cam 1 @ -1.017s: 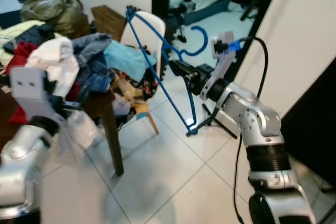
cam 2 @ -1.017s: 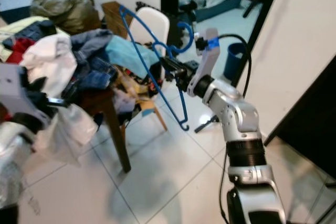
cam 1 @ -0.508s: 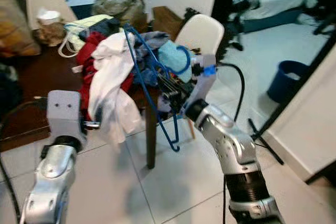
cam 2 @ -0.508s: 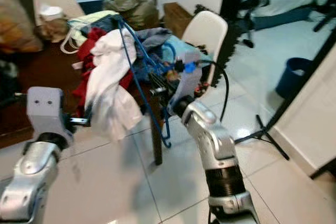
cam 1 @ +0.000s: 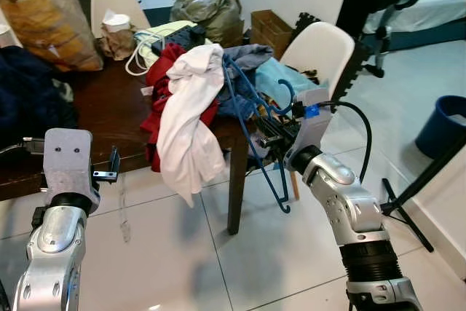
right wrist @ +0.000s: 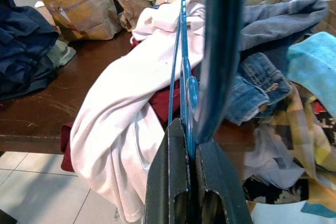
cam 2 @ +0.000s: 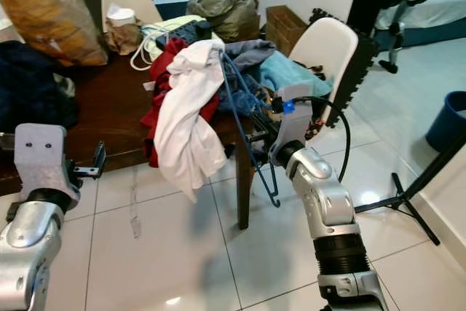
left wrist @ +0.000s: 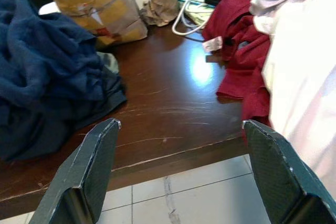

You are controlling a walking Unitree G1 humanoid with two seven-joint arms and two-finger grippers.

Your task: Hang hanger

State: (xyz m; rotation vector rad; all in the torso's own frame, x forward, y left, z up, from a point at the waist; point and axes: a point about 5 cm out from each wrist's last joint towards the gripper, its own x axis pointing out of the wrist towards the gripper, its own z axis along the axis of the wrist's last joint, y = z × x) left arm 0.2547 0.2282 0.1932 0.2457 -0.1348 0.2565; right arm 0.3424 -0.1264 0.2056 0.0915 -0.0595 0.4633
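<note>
My right gripper (cam 1: 263, 130) was clamped on the thin blue wire hanger (cam 1: 251, 118) beside the heaped dark wooden table (cam 1: 109, 118) — nothing hung yet, no rail in sight — left gripper (left wrist: 178, 171) fingers apart, empty

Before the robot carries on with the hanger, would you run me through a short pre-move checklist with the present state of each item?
1. Right claw shut on the blue hanger: ok.
2. Left claw open and holding nothing: ok.
3. Hanger free of the white garment: cannot tell; its upper end lies against the clothes pile.
4. Rail or hook to hang it on in sight: not ok.
5. Hanger's lower corner off the tiled floor: ok.
</note>
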